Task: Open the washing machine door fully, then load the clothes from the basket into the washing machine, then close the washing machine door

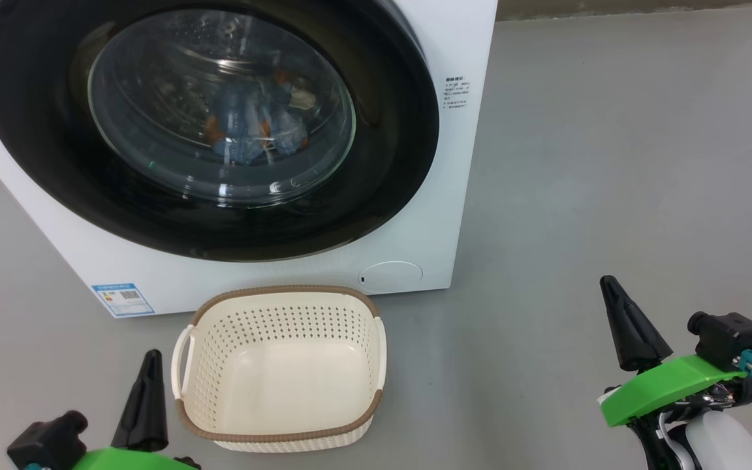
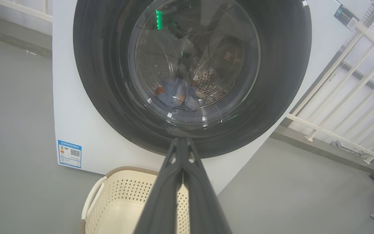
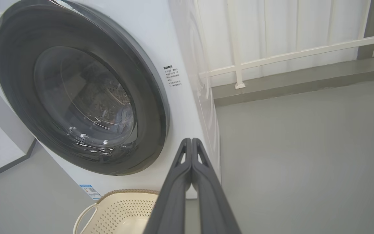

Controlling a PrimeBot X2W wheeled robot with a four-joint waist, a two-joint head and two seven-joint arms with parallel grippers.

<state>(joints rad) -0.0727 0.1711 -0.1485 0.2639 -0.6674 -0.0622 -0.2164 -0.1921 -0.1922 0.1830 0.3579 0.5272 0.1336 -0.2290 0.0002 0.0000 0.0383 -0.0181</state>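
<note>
The left gripper (image 1: 149, 372), two long dark fingers pressed together on nothing, sits beside the small cream-white perforated plastic basket (image 1: 350, 339); the right gripper (image 1: 617, 307), likewise closed and empty, hangs well apart over grey floor (image 1: 611, 163). The basket is empty, just before the big white front-loading washing machine (image 1: 461, 196). The light blue printed fabric clothes (image 1: 255, 124) lie in its steel drum, seen through the large round black-rimmed glass door (image 1: 395, 130), which looks flush against the front. All three steps appear done; nothing seems left
</note>
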